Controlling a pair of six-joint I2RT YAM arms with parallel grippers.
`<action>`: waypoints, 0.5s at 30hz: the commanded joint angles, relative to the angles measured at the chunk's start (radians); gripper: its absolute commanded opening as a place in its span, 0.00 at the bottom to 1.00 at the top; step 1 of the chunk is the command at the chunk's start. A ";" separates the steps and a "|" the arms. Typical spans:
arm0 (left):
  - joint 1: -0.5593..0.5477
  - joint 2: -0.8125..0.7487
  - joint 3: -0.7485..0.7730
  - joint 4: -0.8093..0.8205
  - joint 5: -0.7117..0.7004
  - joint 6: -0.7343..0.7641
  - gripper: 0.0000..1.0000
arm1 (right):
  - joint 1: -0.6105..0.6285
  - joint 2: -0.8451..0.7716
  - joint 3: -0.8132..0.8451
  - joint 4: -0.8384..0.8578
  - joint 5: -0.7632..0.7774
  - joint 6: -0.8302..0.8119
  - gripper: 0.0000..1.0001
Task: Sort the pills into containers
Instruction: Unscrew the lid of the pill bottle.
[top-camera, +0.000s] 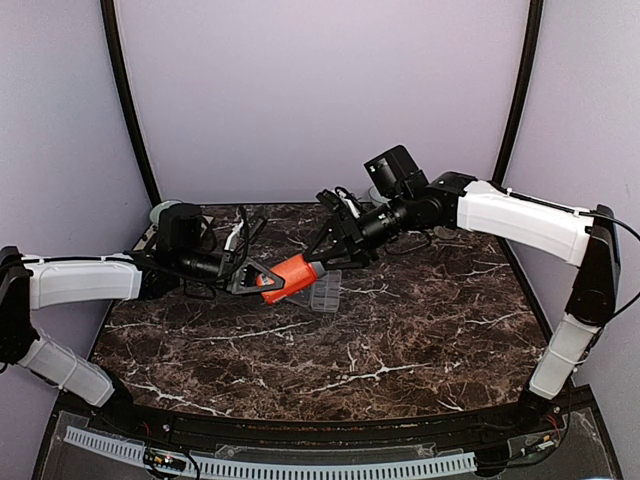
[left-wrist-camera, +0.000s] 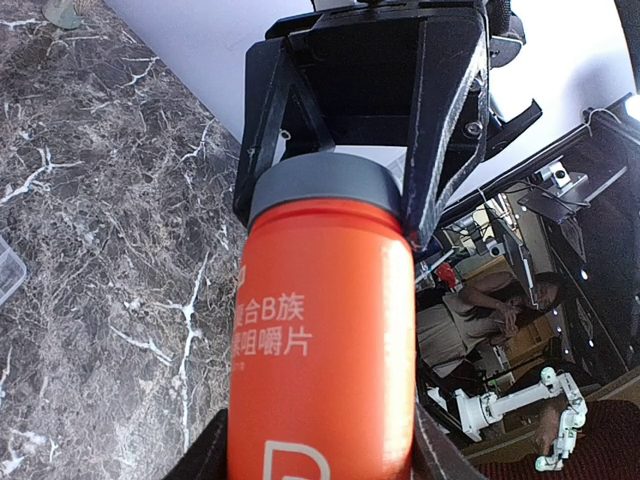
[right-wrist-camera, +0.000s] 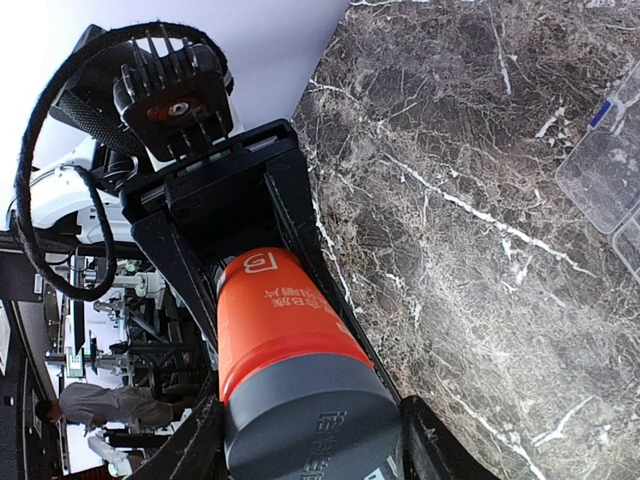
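- Over the dark marble tabletop (top-camera: 400, 340), mid-span btwn both arms: the work is carried clear of the surface. No loose pills are seen anywhere on the slab.
- Left gripper (top-camera: 250, 280): clamped on the base end of the bottle. Left wrist view shows its fingers hard against both sides of the orange body. It acts as the holding fixture.
- Right gripper (top-camera: 322, 262): jaws stand either side of the cap end, approx. in line w/ the bottle axis. They bite on the cap.
- Orange pill bottle (top-camera: 290, 277): held near-horizontal, cap toward the right arm, printed label facing the left wrist cam. Contents not visible.
- Clear plastic organiser box (top-camera: 327, 292): flat on the table, just below and beside the bottle's cap end, not touching either gripper. It is also seen at the right edge of the right wrist view. The box is too clear and too small in frame to tell lid position or what is in the compartments.
- Grey screw cap (right-wrist-camera: 310, 420): on the bottle, seated flush as far as the views show.
- Status (judgement): early stage. Bottle picked up and presented for opening, so prep is partly done. Not yet done: cap off, pills out, pills placed in compartments. No sorting is evident so far.
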 joint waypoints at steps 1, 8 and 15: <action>0.002 -0.005 0.035 0.039 0.033 0.012 0.00 | 0.002 -0.024 -0.015 0.041 -0.017 -0.002 0.41; 0.002 0.012 0.035 0.102 0.049 -0.031 0.00 | 0.009 -0.048 -0.017 0.040 0.017 -0.022 0.27; 0.003 0.047 0.065 0.157 0.090 -0.110 0.00 | 0.021 -0.109 -0.058 0.038 0.110 -0.110 0.20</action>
